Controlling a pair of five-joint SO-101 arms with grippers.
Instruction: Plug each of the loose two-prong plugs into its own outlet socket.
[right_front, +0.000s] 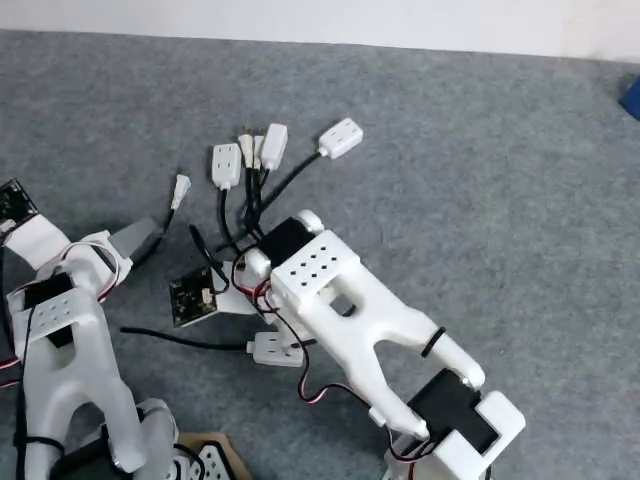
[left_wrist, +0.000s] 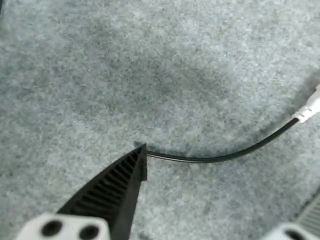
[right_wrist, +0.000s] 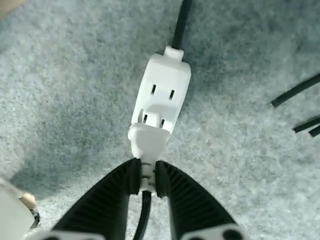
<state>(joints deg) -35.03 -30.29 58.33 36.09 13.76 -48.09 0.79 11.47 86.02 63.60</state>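
The right hand (right_wrist: 148, 172) is narrowed on the neck of a white two-prong plug (right_wrist: 148, 140), its black fingers pinching just behind the plug's body. The plug's nose is above the face of a white outlet socket (right_wrist: 162, 87), at the pair of slots nearer the hand; the prongs are not in. The left hand (right_front: 148, 240), at about nine o'clock on the grey worktop (right_front: 500, 150), stands wide. A black cord (left_wrist: 220, 157) runs from beside one fingertip to a loose plug (right_front: 181, 189) just beyond. A cluster of white sockets (right_front: 272, 145) lies towards twelve o'clock.
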